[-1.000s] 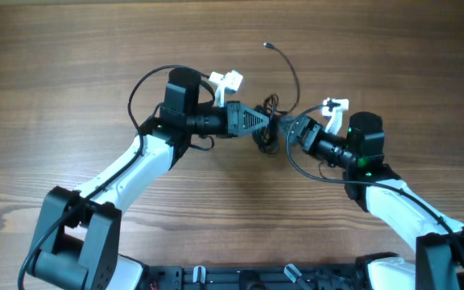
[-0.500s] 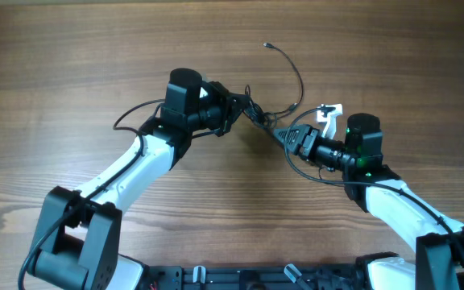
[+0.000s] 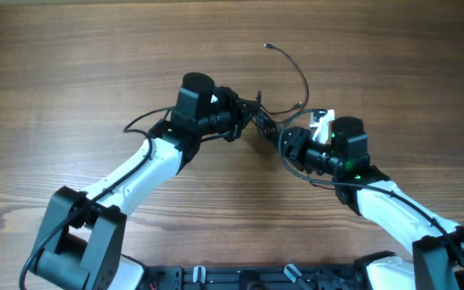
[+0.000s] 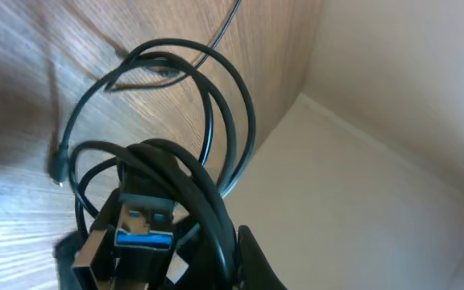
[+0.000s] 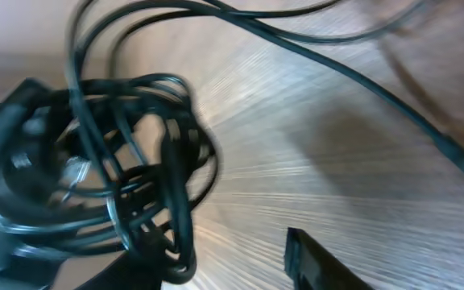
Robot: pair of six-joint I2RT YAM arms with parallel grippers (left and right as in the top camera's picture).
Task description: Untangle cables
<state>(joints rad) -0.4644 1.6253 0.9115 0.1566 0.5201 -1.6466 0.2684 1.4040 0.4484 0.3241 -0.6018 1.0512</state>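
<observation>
Cables [image 3: 263, 121]: thin black cords knotted into a small bundle, hanging just off the tip of the left hand [image 3: 246, 115] and lifted off the tabletop [image 3: 71, 64]. One loose strand [image 3: 303, 84] arcs away from the left hand toward the far side and ends in a small plug [image 3: 267, 46] lying on the wood, well apart from it

Left hand: clamped fully closed with the bundle in its grip. Its wrist view shows loops and a USB plug [image 4: 139, 235] with a blue insert right at the jaws

Right hand [image 3: 284, 143]: just beside the left hand, on the other side of the knot, jaws part-way apart. Its wrist view shows one finger [image 5: 321, 262] with bare wood between it and the low end of the bundle. Can't tell if any strand is actually pinched

Handling, judged: very light, limp, no stiffness to push against. The jacket looks smooth, so a single strand could slide through a pinch. Loops will tighten if pulled blind. Plugs are the only rigid parts and will snag going through a loop. The better hold is probably one outer loop or a cord just behind its plug, not the knot core. The USB plug shell gives a firm flat grip. The free strand running away from the left hand looks easiest to draw out first

Writing: none readable. No brand or label seen on cords or plugs, and the right wrist view is blurred
</observation>
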